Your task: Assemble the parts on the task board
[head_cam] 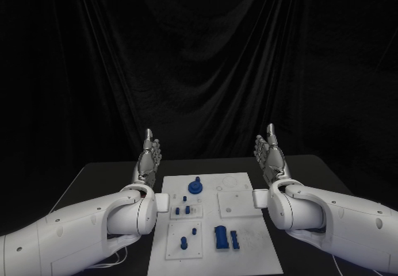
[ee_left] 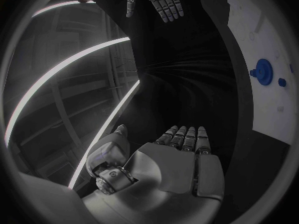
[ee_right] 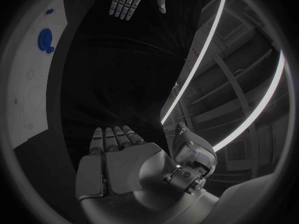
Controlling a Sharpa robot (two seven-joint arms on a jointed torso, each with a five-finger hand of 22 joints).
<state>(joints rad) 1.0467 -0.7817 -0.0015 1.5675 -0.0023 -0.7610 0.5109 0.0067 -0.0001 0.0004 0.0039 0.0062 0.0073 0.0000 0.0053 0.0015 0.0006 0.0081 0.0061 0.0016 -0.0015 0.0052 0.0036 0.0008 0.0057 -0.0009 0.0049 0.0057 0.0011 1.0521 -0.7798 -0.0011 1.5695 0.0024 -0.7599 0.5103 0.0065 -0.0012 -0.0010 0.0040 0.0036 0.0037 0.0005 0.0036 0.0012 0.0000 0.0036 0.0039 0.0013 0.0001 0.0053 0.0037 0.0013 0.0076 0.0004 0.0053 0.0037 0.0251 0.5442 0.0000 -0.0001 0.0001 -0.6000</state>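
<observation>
task board (head_cam: 249, 253) mid-table, blue parts (head_cam: 225, 237) sitting on it | we've got left hand (head_cam: 148, 162) and right hand (head_cam: 272, 158) raised flanking its far edge, fingers straight, holding nothing | could be pre-start or finished, can't call it

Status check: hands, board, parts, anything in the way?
Left hand and right hand open, raised either side of the task board. Blue parts sit on the board. Nothing lies between hands and board.
</observation>
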